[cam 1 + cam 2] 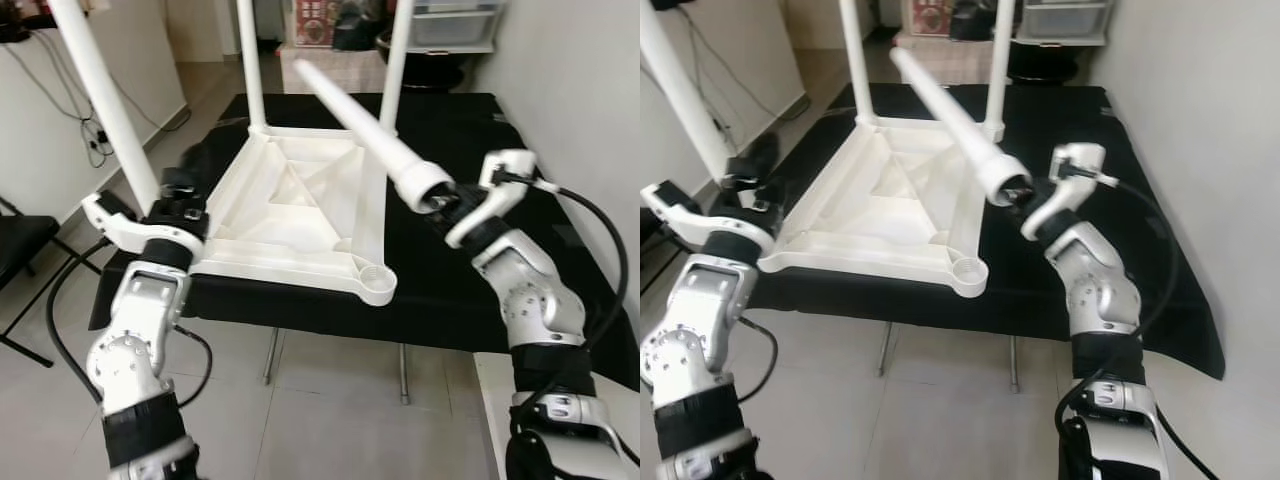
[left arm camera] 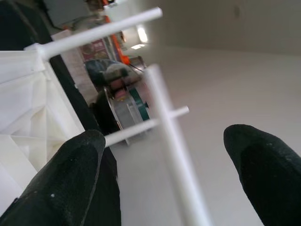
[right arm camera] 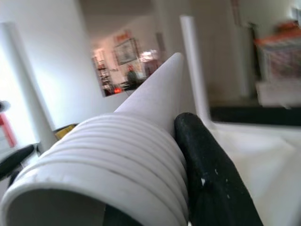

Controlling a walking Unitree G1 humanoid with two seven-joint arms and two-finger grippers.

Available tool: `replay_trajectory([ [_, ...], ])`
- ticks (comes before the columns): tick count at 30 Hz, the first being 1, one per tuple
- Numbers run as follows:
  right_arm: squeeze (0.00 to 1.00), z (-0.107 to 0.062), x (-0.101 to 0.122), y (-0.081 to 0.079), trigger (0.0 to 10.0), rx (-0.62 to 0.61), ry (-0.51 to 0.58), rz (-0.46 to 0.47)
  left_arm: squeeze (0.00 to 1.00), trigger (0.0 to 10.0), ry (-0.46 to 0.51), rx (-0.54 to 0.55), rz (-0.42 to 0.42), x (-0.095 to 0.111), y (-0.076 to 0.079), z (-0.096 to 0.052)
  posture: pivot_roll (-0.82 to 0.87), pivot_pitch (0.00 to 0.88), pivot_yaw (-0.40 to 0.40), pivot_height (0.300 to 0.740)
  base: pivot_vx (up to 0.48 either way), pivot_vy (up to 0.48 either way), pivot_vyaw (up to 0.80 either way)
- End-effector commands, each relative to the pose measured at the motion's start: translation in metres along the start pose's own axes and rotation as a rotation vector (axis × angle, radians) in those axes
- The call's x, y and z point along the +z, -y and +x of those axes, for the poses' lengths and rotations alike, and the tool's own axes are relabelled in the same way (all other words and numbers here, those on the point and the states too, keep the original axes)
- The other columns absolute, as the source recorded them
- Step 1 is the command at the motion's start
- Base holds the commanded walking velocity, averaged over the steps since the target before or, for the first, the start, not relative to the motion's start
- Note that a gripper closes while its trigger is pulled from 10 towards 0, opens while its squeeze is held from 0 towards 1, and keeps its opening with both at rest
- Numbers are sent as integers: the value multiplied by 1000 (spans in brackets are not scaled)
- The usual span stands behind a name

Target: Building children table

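A white children's table top (image 1: 300, 200) lies upside down on a black-covered table (image 1: 450, 285). Three white legs stand in it: near left (image 1: 105, 100), far left (image 1: 250, 60) and far right (image 1: 398, 60). The near right corner socket (image 1: 375, 277) holds nothing. My right gripper (image 1: 445, 205) is shut on the ribbed end of a loose white leg (image 1: 360, 125). That leg slants up and away over the top, to the right of and above the socket. My left gripper (image 1: 180, 195) sits at the near left corner beside the standing leg, its fingers (image 2: 70, 179) spread open.
A black chair (image 1: 20, 245) stands on the tiled floor to my left, with cables (image 1: 95, 140) hanging on the wall behind it. Storage bins (image 1: 450, 25) and clutter sit beyond the table's far edge. A wall runs close on the right.
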State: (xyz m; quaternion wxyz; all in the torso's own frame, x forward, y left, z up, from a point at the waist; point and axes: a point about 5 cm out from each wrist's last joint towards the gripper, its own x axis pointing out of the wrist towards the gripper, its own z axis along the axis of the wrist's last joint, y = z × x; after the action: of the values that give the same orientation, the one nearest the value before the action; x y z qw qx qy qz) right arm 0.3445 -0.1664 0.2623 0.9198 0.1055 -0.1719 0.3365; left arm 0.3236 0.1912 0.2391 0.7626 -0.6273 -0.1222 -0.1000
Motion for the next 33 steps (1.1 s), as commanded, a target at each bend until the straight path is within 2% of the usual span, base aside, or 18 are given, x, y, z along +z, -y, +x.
replay_trajectory([
  [1, 0, 4, 8, -13, 10000, 84, 16, -29, 0, 10000, -32, -18, -37, -2, -2, 8, -7, 35, 46, 740, 0, 0, 0],
  [3, 0, 4, 8, -13, 10000, 84, 16, -29, 0, 10000, -32, -18, -37, -2, -2, 8, -7, 35, 46, 740, 0, 0, 0],
  [5, 0, 5, 9, -23, 10000, 143, 15, -29, 0, 10000, -86, -54, -74, -10, 2, 21, -15, 34, 55, 740, 0, 0, 0],
  [9, 0, 4, 8, -28, 10000, 170, 7, -36, 0, 10000, -101, -76, -94, -12, 5, 26, -21, 33, 61, 740, 0, 0, 0],
  [11, 0, 2, 5, -39, 10000, 227, -15, -49, 0, 10000, -156, -169, -130, -14, 20, 33, -22, 32, 63, 740, 0, 0, 0],
  [13, 0, 2, 5, -39, 10000, 227, -15, -49, 0, 10000, -156, -169, -130, -14, 20, 33, -22, 32, 63, 740, 0, 0, 0],
  [15, 0, 0, 2, -44, 10000, 260, -34, -59, 0, 10000, -212, -260, -158, -16, 36, 37, -20, 34, 63, 740, 0, 0, 0],
  [22, 0, -7, 2, -46, 10000, 304, -56, -56, 0, 10000, -208, -281, -159, -10, 39, 44, -21, 38, 66, 740, 0, 0, 0],
  [27, 0, -12, 3, -57, 10000, 395, -76, -60, 0, 10000, -190, -271, -153, 2, 37, 49, -18, 43, 69, 740, 0, 0, 0],
  [31, 0, -10, 4, -58, 10000, 383, -63, -55, 0, 10000, -209, -275, -169, -1, 37, 47, -16, 44, 69, 740, 0, 0, 0],
  [33, 0, -7, 7, -56, 10000, 359, -39, -40, 0, 10000, -241, -280, -181, -10, 36, 44, -13, 46, 70, 740, 0, 0, 0],
])
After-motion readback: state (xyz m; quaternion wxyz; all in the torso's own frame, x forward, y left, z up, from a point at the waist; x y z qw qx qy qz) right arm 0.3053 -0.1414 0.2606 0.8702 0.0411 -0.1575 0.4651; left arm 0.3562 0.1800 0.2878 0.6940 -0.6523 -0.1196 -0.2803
